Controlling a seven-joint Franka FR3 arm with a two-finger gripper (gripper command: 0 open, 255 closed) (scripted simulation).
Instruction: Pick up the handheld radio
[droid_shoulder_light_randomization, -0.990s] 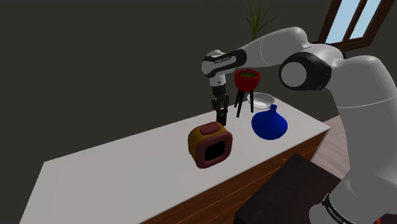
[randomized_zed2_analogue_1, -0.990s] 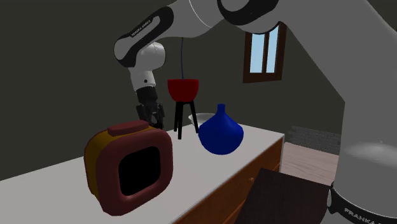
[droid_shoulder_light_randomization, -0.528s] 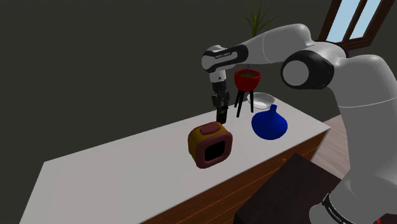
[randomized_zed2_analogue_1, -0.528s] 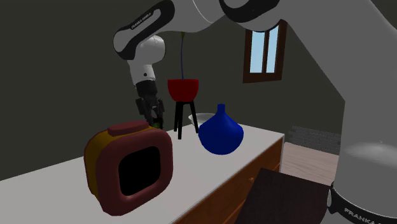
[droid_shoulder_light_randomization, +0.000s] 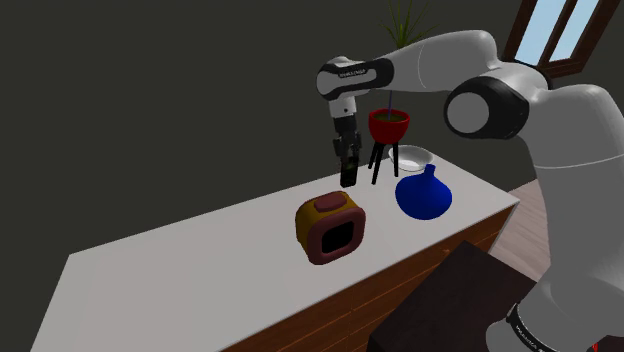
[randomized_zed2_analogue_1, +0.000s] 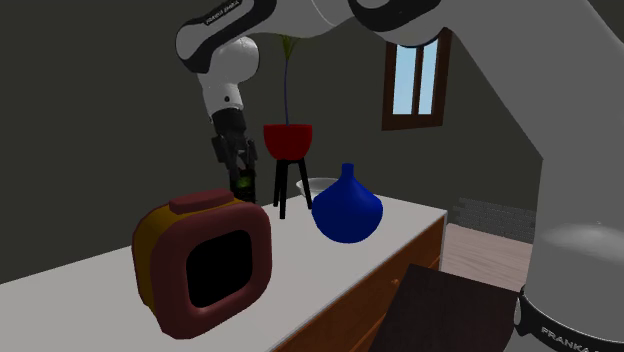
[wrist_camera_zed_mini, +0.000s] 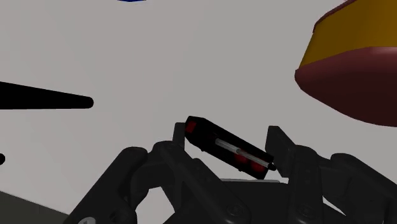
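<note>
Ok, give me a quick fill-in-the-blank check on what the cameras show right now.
The pincer is ___ on the handheld radio.
The vase beside the bowl is ___.
The planter near the pincer is ___.
Missing words: shut; blue; red.

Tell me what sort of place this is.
Probably a room in a house: a white-topped counter with a wooden front carries a red potted plant on a stand and a blue vase, and there is a wood-framed window behind.
</note>
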